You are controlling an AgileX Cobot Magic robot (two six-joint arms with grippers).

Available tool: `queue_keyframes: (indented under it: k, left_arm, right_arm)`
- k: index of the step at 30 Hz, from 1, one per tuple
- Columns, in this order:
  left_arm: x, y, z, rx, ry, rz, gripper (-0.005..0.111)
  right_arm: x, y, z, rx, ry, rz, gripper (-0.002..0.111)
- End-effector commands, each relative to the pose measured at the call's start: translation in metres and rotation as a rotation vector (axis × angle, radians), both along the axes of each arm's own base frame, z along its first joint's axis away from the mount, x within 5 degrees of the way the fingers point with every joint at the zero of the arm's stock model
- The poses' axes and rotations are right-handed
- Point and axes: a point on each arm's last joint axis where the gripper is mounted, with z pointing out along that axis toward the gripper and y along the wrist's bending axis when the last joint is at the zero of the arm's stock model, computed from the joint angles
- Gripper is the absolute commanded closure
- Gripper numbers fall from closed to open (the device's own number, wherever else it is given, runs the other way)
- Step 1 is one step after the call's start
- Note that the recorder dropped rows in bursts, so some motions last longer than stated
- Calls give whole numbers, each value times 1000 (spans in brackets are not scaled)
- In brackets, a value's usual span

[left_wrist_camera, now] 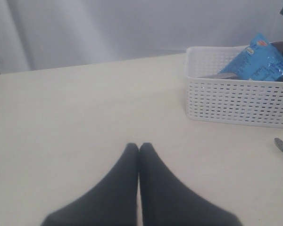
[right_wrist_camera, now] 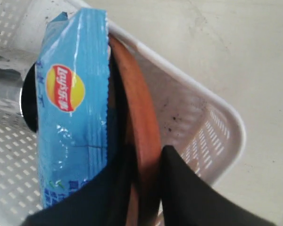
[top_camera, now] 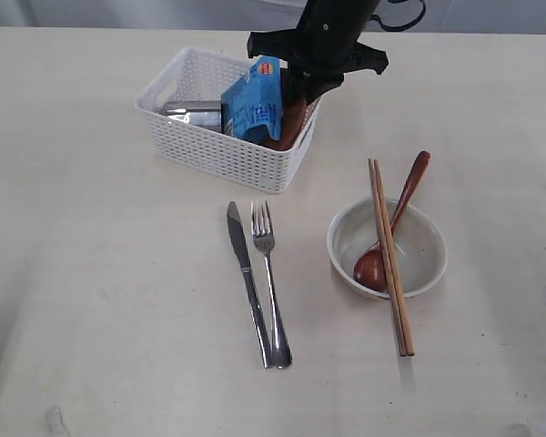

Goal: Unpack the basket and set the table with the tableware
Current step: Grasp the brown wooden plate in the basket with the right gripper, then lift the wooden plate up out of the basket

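We find the left gripper [left_wrist_camera: 139,147] over bare table [top_camera: 91,273], well to the left of the basket [top_camera: 218,150], its fingers pressed together on nothing. The basket stands at the far middle of the table. Inside it, at the left, lies a steel cup [top_camera: 193,116], partly hidden behind the lattice wall. A blue snack packet [top_camera: 253,105] stands upright beside the cup and screens much of the basket's right end. Just right of the packet a brown plate [top_camera: 289,127] stands on edge against the basket's right wall. The right gripper [right_wrist_camera: 146,165] reaches down into that corner, one finger on each face of the plate; they appear clamped on it, though the packet crowds the view. In front of the basket a knife [top_camera: 248,282] and fork [top_camera: 270,282] lie side by side, nearly touching at the handles. Further right sits the cream bowl [top_camera: 387,248]. A wooden spoon [top_camera: 396,223] rests in it with its handle over the far rim, and two chopsticks [top_camera: 390,259] lie across the bowl.
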Motion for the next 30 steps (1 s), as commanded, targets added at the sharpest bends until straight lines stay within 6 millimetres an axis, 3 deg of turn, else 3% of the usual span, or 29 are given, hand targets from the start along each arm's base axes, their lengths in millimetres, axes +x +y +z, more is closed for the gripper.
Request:
queue_keyframes:
  k: [1, 15, 23, 26, 27, 30]
  left_arm:
    - [0, 0, 0, 4, -6, 3, 107]
    - [0, 0, 0, 4, -6, 3, 107]
    - [0, 0, 0, 4, -6, 3, 107]
    - [0, 0, 0, 4, -6, 3, 107]
    - [0, 0, 0, 4, -6, 3, 107]
    - [0, 0, 0, 4, -6, 3, 107]
  right_arm:
    - [-3, 1, 8, 6, -6, 35, 109]
    - [-12, -12, 63, -34, -155, 68, 109]
    - [-18, -36, 107, -177, -319, 43, 109]
    - [-17, -67, 131, -206, -367, -33, 109]
    - [-17, -74, 134, -209, -365, -50, 109]
    - [-11, -124, 131, -259, -266, -163, 109]
